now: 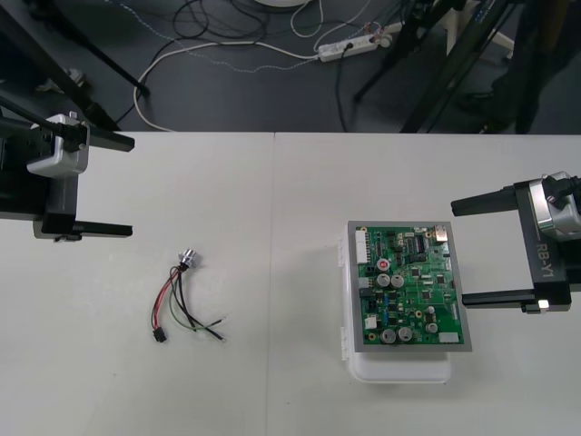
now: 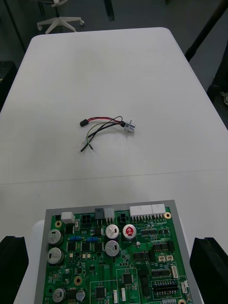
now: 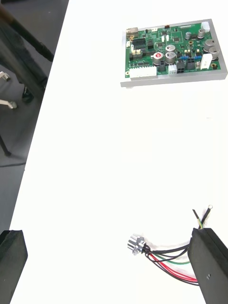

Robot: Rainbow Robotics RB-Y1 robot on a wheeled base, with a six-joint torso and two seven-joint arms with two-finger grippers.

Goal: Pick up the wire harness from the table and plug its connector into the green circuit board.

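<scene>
The wire harness (image 1: 184,298) lies loose on the table's left half, its round metal socket (image 1: 190,259) towards the far edge and its small black plug (image 1: 160,336) towards the near edge. The green circuit board (image 1: 408,286) sits on its white base (image 1: 399,368) on the right half. My left gripper (image 1: 118,186) hovers open, left of and beyond the harness. In the left wrist view the harness (image 3: 166,259) runs under one finger (image 3: 206,261). My right gripper (image 1: 467,252) is open beside the board's right edge. From the right wrist I see the board (image 2: 118,261) and the harness (image 2: 102,124) beyond it.
A bare stretch of table (image 1: 272,200) separates harness and board. Beyond the far edge, the dark floor holds tripod legs, cables and a power strip (image 1: 354,44).
</scene>
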